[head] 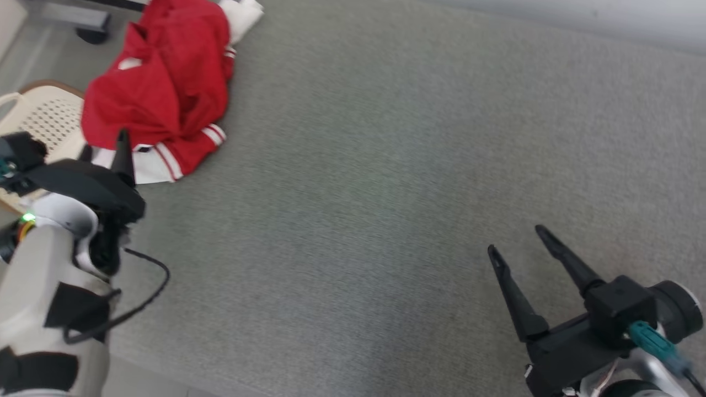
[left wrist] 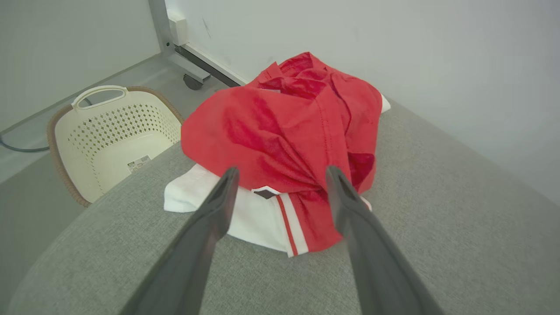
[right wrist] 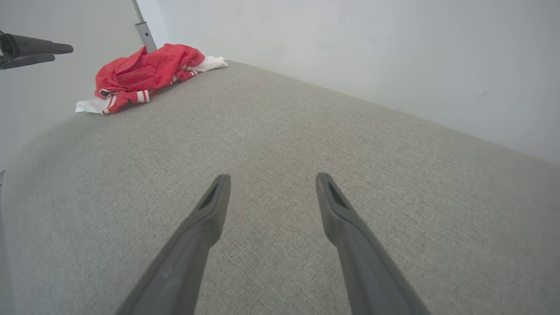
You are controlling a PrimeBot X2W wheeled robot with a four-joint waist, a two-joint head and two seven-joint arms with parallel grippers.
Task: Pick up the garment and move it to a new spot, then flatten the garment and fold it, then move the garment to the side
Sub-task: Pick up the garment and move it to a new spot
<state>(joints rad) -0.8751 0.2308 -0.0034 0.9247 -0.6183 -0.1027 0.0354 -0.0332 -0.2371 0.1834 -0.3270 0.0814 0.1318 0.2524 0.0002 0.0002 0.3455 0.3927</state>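
Cream perforated plastic basket [head: 41, 113] sits off the grey fabric surface [head: 386, 193] edge, 9 o'clock in head view, just beside the crumpled red-and-white garment [left wrist: 288, 131]. The left gripper [left wrist: 282, 170] hovers near the garment, jaws spread, holding nothing. The right gripper [head: 515, 240] sits at 4 o'clock, jaws apart, well apart from it. Garment is heaped at 11 o'clock, long axis 1-to-7.

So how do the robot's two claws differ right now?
The left gripper sits close to the red-and-white garment, aimed at it; the right gripper is far from it, over bare grey surface. Left is near the cream basket; right is not. Both are open, holding nothing.
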